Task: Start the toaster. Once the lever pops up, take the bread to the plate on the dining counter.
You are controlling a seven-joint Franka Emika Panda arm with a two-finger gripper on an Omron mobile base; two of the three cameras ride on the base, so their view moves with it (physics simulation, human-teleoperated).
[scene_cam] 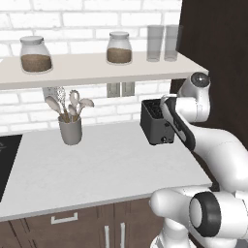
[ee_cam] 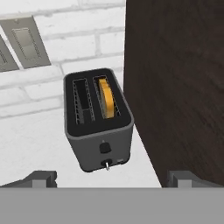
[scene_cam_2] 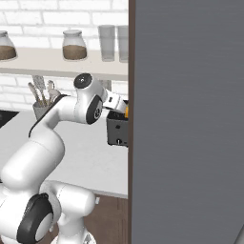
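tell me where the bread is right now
The bread stands upright in the right-hand slot of the toaster in the hand view, the slot nearest the dark wall panel. The toaster sits on the white worktop, at its right end.

A grey cup (scene_cam: 70, 131) of wooden spoons and a whisk stands on the pale worktop (scene_cam: 97, 169) below a white brick wall (scene_cam: 87, 9). On the shelf (scene_cam: 87, 68) above sit two lidded glass jars (scene_cam: 35, 54) of brown grains and two empty glasses (scene_cam: 155, 42). A dark wooden cabinet (ee_cam: 183, 87) rises at the worktop's right end, and a black hob (scene_cam: 7, 160) lies at its left.
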